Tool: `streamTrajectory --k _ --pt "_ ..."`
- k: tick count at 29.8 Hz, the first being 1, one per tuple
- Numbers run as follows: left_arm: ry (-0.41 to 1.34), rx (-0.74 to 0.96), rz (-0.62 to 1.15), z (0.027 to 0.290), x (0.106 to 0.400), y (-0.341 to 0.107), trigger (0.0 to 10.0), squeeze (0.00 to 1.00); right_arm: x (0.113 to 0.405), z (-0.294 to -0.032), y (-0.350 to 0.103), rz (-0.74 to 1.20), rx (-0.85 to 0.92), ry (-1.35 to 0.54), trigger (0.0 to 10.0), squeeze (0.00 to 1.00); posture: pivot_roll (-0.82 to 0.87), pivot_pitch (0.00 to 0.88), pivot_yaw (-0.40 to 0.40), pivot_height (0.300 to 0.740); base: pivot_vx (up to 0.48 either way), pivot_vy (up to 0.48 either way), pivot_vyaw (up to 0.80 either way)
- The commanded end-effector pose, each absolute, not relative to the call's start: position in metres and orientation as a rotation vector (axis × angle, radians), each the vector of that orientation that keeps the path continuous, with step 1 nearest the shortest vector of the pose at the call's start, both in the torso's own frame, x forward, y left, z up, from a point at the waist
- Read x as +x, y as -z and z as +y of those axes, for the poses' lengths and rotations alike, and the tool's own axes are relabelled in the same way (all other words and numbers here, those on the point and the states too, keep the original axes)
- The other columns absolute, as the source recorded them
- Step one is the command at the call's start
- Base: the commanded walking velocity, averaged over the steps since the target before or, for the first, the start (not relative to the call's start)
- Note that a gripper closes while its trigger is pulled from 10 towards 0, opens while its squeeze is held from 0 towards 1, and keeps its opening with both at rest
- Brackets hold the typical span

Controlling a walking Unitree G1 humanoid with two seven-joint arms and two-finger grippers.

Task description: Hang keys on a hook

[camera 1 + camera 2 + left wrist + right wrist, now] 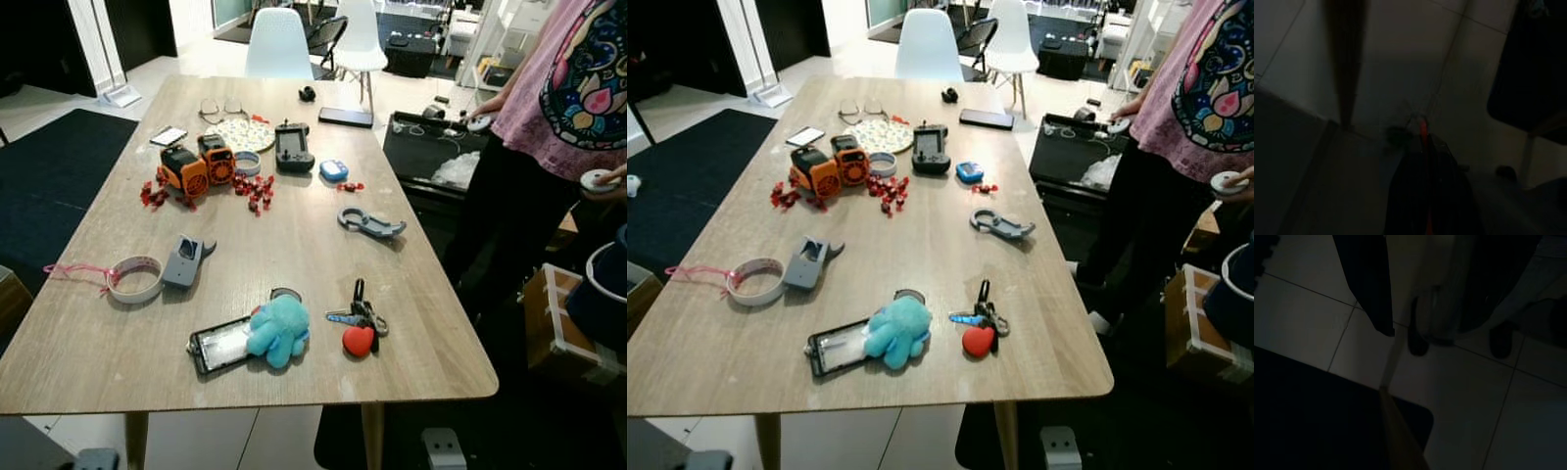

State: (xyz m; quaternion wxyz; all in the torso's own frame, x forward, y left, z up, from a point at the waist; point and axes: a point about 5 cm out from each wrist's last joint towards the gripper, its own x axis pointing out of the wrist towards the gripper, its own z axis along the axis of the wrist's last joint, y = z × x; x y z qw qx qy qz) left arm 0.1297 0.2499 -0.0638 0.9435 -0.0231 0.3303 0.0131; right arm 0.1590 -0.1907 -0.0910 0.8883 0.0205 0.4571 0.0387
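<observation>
A bunch of keys with a red heart fob lies flat on the wooden table, close to its near right corner. Nothing is touching the keys. I can pick out no hook. Both arms hang below the table, in shade. In the left wrist view my left gripper is a dark shape over dim floor tiles. In the right wrist view my right gripper is a dark shape above the tiles, near a wooden table leg.
A blue plush octopus on a black phone lies left of the keys. A grey carabiner, tape roll and orange toy also lie on the table. A person stands at its right side. White chairs stand behind.
</observation>
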Motion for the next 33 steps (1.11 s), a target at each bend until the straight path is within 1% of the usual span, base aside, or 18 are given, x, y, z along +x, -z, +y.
streamTrajectory --k 1,7,10,13,16,19,22,27,33 --pt "-0.015 -0.032 0.684 0.24 0.13 0.069 10.0 0.0 0.153 -0.193 0.094 0.977 0.041 -0.058 10.0 0.0 0.06 0.064 -0.04 0.74 0.0 0.0 0.0" --pt "0.001 -0.029 0.716 0.23 0.135 0.075 10.0 0.0 0.15 -0.191 0.095 0.99 0.042 -0.06 10.0 0.0 0.05 0.059 -0.039 0.74 0.0 0.0 0.0" --pt "0.079 -0.025 0.75 0.221 0.135 0.079 10.0 0.0 0.148 -0.191 0.096 0.99 0.061 -0.043 10.0 0.0 0.04 0.04 -0.031 0.74 0.0 0.0 0.0" --pt "0.092 -0.015 0.771 0.217 0.134 0.082 10.0 0.0 0.147 -0.191 0.097 0.992 0.065 -0.044 10.0 0.0 0.04 0.019 -0.033 0.74 0.0 0.0 0.0" --pt "0.101 -0.01 0.779 0.214 0.136 0.083 10.0 0.0 0.148 -0.189 0.096 0.987 0.062 -0.065 10.0 0.0 0.04 0.019 -0.04 0.74 0.0 0.0 0.0" --pt "0.058 -0.045 0.78 0.213 0.137 0.084 10.0 0.0 0.149 -0.188 0.096 0.986 0.06 -0.072 10.0 0.0 0.06 0.008 -0.044 0.74 0.0 0.0 0.0" --pt "-0.018 -0.108 0.78 0.213 0.138 0.086 10.0 0.0 0.15 -0.186 0.096 0.995 0.046 -0.081 10.0 0.0 0.06 0.025 -0.042 0.74 0.0 0.0 0.0" --pt "-0.08 -0.129 0.791 0.22 0.137 0.087 10.0 0.0 0.15 -0.186 0.096 0.999 0.035 -0.09 10.0 0.0 0.06 0.035 -0.039 0.74 0.0 0.0 0.0" --pt "-0.116 -0.151 0.794 0.226 0.134 0.087 10.0 0.0 0.149 -0.187 0.096 1.003 0.031 -0.09 10.0 0.0 0.06 0.042 -0.04 0.74 -0.3 0.0 0.0"
